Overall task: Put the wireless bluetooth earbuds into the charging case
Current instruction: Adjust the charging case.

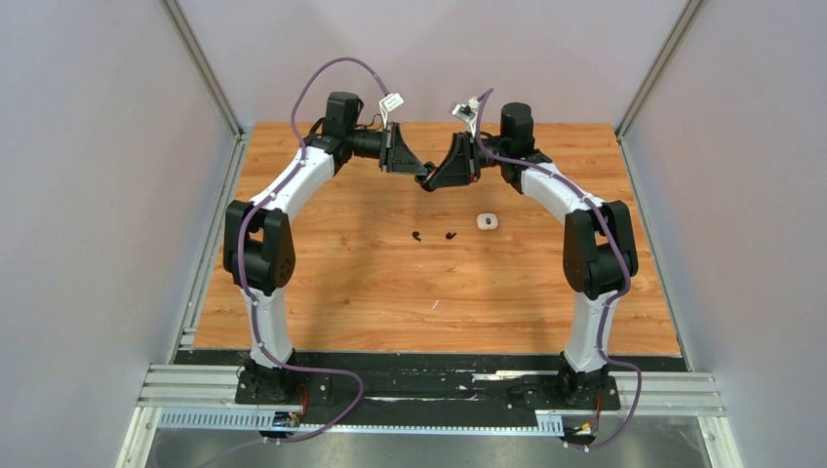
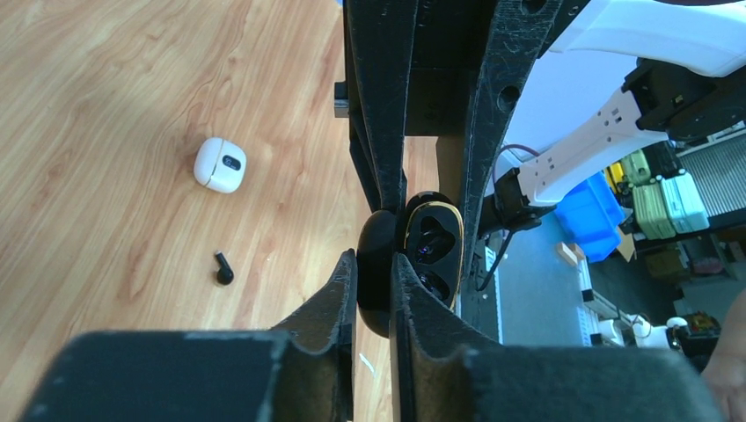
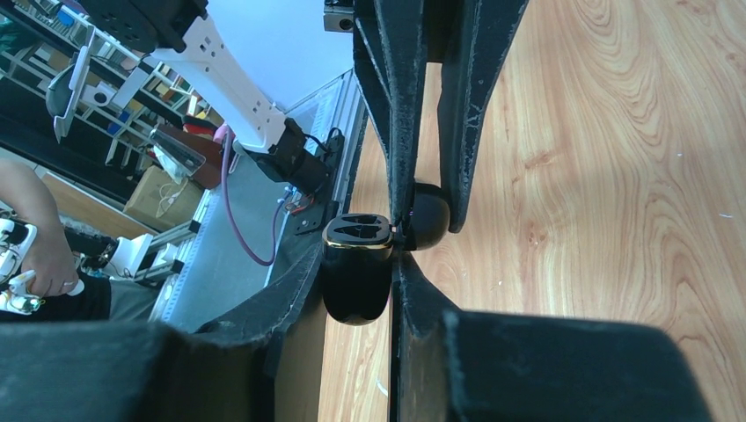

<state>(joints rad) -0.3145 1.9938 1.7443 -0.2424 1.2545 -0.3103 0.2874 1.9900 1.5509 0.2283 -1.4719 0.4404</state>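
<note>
At the far middle of the desk [image 1: 341, 283], both arms meet over a black charging case [image 3: 356, 281], held up off the wood. Right end effector [image 3: 359, 259] is closed on the case body, gold rim facing sideways. Left end effector [image 2: 372, 264] is pinched nearly shut on the hinged lid [image 3: 428, 215], so the case is spread open between them. Both sockets look empty in the wrist views.

Two black earbuds [image 1: 417, 235] [image 1: 450, 235] lie loose on the desk, side by side, nearer the bases than the end effectors. A white case [image 1: 488, 221] sits closed just to their right, untouched.

Step looks like opening/presenting the case, with no bud inserted yet. Next move likely needs one end effector to let go while the other keeps the case open or sets it down, sockets up. The freed one then goes down for a bud. The buds are tiny, so the pinch must be precise and a bud could slip.
</note>
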